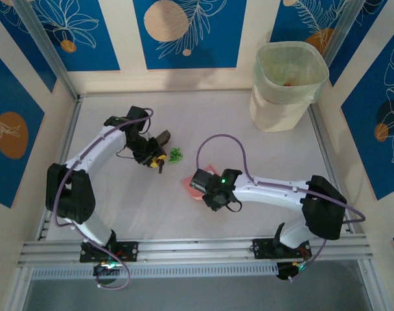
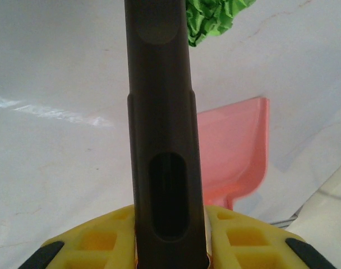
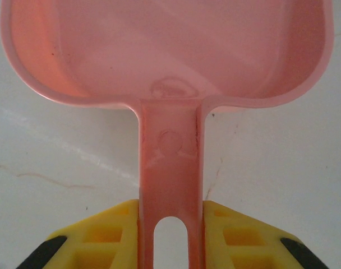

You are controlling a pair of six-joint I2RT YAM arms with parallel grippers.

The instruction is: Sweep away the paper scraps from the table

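Scraps [image 1: 176,155] on the tabletop [image 1: 119,214] came to one green clump, lying just beside the brush [image 1: 162,138] and between your two arms. You couldn't count the bits within it. You had one brush, one dustpan [image 1: 194,184] and one bin [image 1: 286,87] at the far right corner. A red-orange speck inside the bin was too small to name. Your left fingers [image 2: 97,242] stood narrow, clamped on the brush handle, one on each side of it. Your right fingers [image 3: 111,235] were narrow too, gripping the dustpan by its handle. The pan sat near the clump but apart from it.
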